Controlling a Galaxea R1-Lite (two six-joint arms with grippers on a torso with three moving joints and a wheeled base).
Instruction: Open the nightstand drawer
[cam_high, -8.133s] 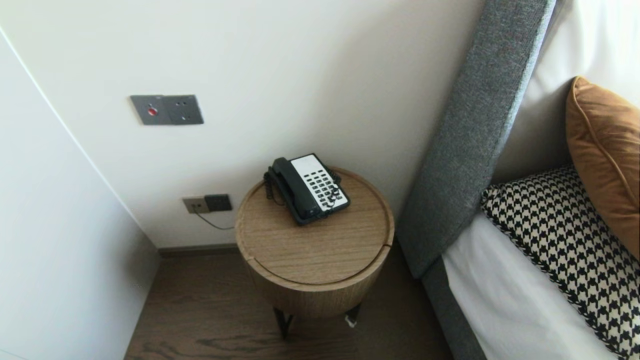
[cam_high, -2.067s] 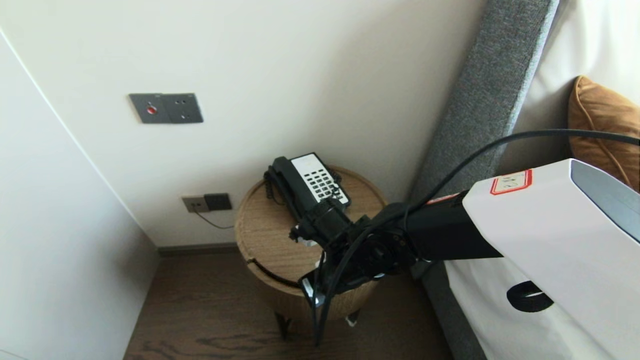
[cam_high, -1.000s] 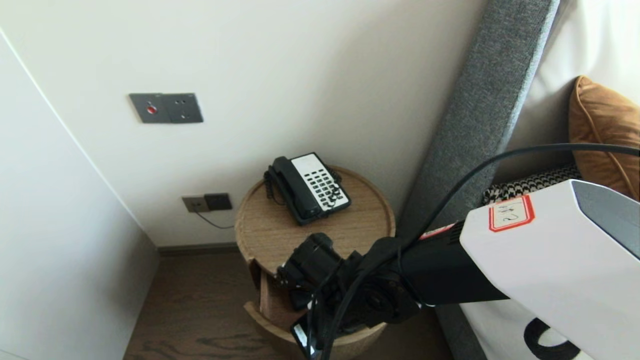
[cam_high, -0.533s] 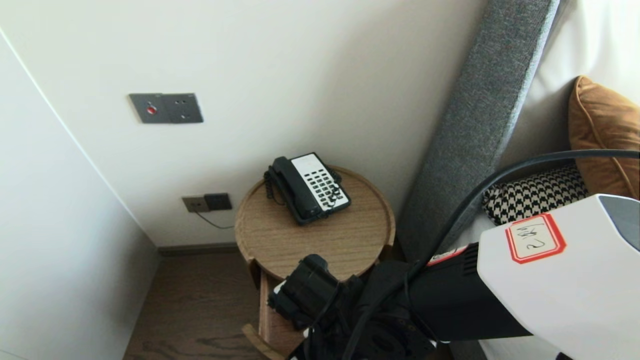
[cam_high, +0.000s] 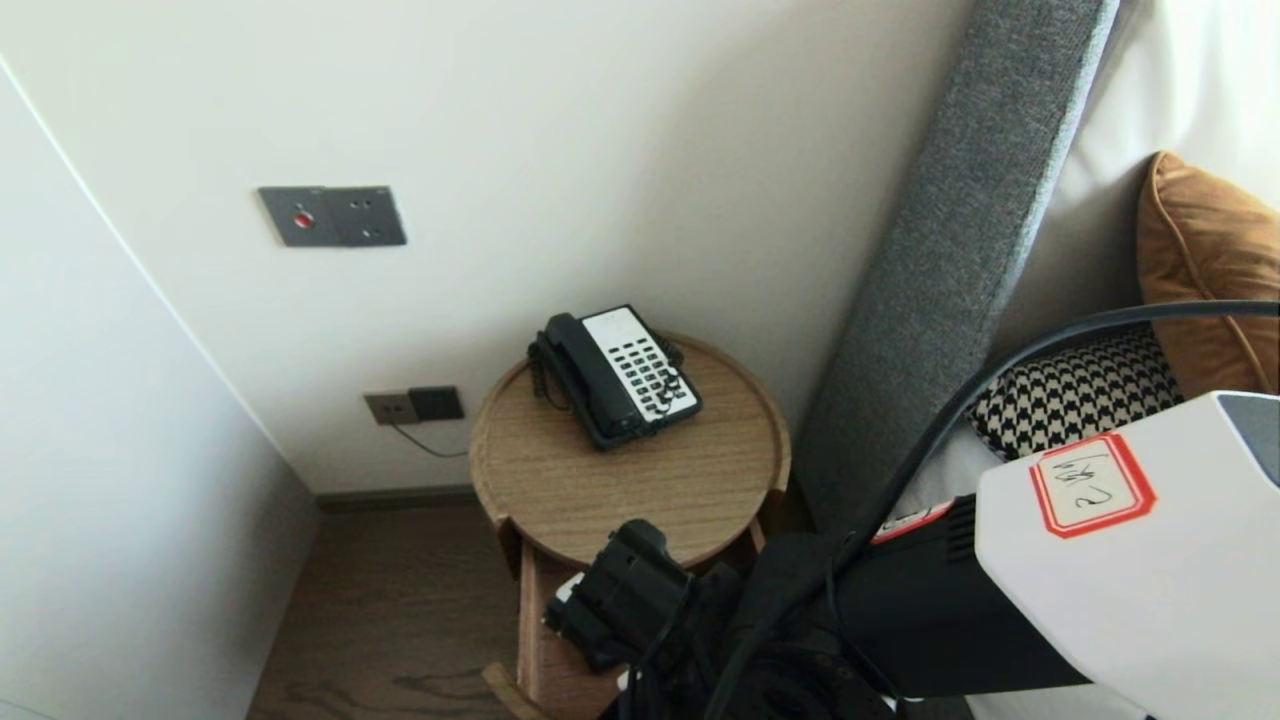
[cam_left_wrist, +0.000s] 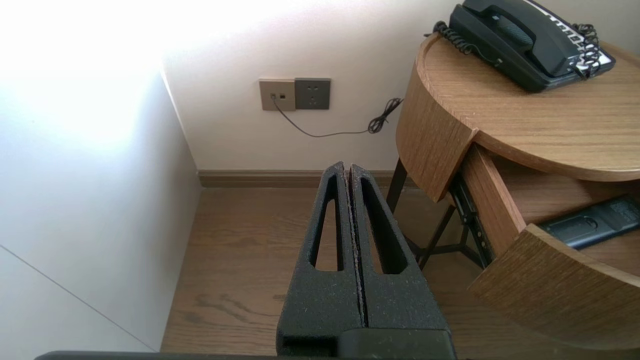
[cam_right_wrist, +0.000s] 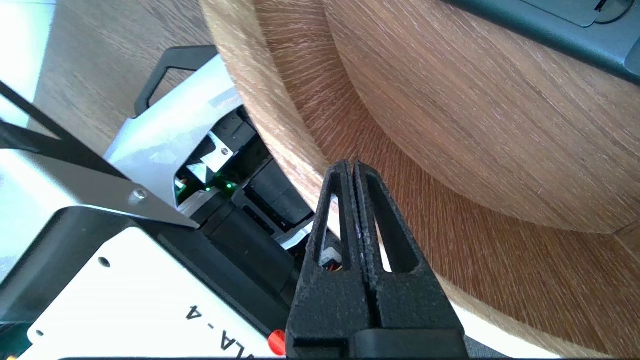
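Drawer (cam_high: 540, 630), open at lower centre beneath the round surface (cam_high: 620, 490), seems easy-sliding, best hooked behind its curved front, where my pressed-together right tool (cam_right_wrist: 352, 165) sits; left tool (cam_left_wrist: 348, 167), likewise closed, hangs parked.

Upside-down "A-4" printed on white robot casing (cam_right_wrist: 125, 300); handwritten "2" plus unreadable scrawl on red-bordered white sticker (cam_high: 1092, 484).

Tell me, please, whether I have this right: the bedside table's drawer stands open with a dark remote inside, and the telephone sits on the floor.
Not quite: the telephone sits on top of the bedside table instead, as the head view shows. The drawer does stand open with a dark remote inside.
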